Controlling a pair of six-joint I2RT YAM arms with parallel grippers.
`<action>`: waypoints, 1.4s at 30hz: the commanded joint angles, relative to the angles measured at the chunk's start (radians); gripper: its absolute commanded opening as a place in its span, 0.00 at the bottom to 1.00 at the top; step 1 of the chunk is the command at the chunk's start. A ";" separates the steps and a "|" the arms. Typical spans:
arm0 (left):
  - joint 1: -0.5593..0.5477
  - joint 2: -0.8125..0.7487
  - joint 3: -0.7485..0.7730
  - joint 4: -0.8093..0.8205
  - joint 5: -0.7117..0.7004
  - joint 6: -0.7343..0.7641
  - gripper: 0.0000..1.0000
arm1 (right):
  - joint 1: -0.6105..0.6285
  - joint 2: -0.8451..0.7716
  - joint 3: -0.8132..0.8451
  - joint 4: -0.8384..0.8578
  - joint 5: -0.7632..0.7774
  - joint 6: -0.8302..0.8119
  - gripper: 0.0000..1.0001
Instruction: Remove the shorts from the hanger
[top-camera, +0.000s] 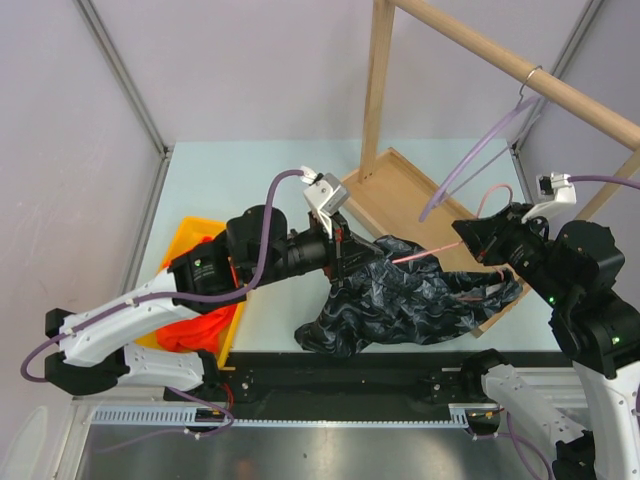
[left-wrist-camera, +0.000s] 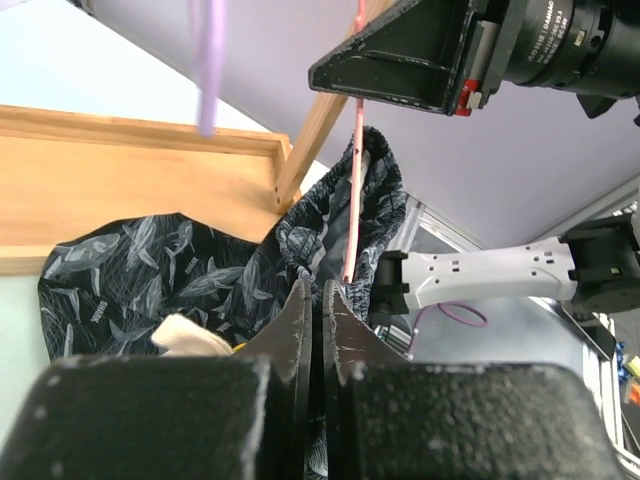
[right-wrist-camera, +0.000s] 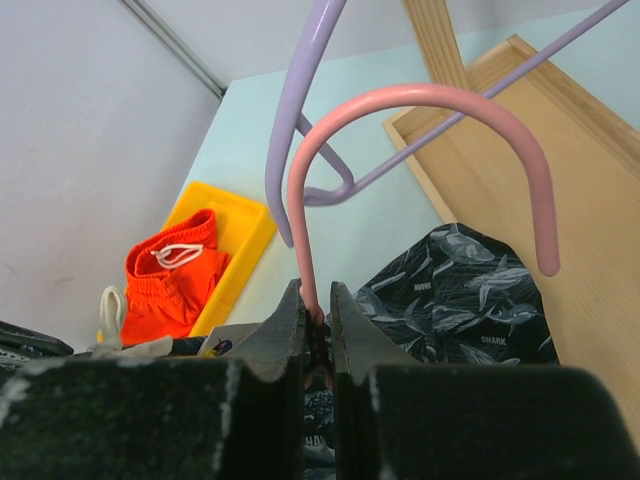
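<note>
- Top view: the left gripper (top-camera: 343, 255) sits at the centre of the table (top-camera: 260, 180). Its jaws are closed flat on the raised waist edge of the dark shorts (top-camera: 410, 305).
- The dark shorts spread from there toward 4 o'clock and overlap the near rim of the wooden tray (top-camera: 400, 195). Their lower hem reaches the table's near edge at 6 o'clock.
- The right gripper (top-camera: 470, 235), at 3 o'clock of the left one, is clamped on the pink hanger (top-camera: 420, 257). The hanger's bar shows across the fabric between the two grippers.
- The orange shorts (top-camera: 195, 325) lie in the yellow bin (top-camera: 185, 235) at 8 o'clock, partly under the left arm. Bare table lies open at 11 o'clock, between bin and tray.
- The purple hanger (top-camera: 480, 160) hangs from the wooden rail (top-camera: 500, 60) at 1 o'clock, close above the right gripper.
- Left wrist view: the fingers (left-wrist-camera: 298, 325) stand together with a hairline gap, and patterned fabric meets their tips. The pink bar rises just beside them toward 12 o'clock. The tray wall lies at 10 o'clock.
- Right wrist view: the jaws are closed on the pink stem, and the hook arches from 12 to 2 o'clock. The purple hanger crosses near it at 11 o'clock. The dark shorts lie at 3 o'clock against the tray rim. The bin sits at 9 o'clock, well apart.
</note>
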 joint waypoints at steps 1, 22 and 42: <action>0.008 -0.079 -0.004 0.063 -0.093 0.006 0.00 | 0.004 -0.024 0.009 0.039 0.063 0.031 0.00; 0.008 -0.320 -0.342 0.191 -0.267 -0.110 0.00 | 0.001 -0.101 -0.092 0.251 0.050 0.486 0.00; 0.331 -0.246 -0.169 -0.065 -0.197 -0.060 0.00 | 0.004 -0.153 -0.108 0.397 -0.053 0.587 0.00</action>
